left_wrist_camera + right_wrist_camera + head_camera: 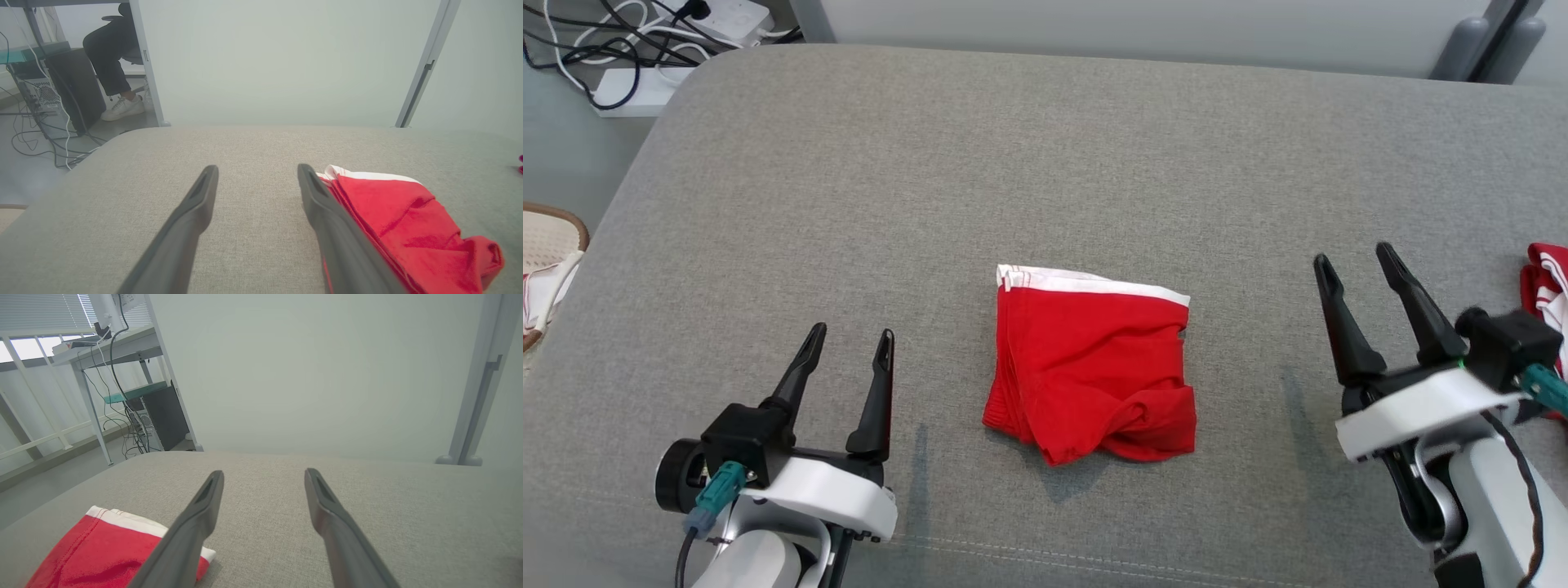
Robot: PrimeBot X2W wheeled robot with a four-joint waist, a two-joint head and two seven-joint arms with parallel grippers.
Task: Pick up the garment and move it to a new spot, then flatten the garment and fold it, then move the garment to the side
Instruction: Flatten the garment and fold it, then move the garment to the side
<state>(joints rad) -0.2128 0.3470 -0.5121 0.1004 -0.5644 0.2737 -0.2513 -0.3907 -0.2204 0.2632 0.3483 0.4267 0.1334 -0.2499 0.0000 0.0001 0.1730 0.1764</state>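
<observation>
Folded red garment on grey cushion; left gripper and right gripper flank it, fingers wide, empty. Probably best: pinch all layers at garment's edge.

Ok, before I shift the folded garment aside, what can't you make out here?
- Red-and-white cloth, head view: cut off by the right edge, partly behind the right gripper.
- Garment: inner layers hidden by its own folds.
- Left wrist view: garment's near edge hidden behind a finger.
- Woven thing, head view: cut off at left edge.
</observation>
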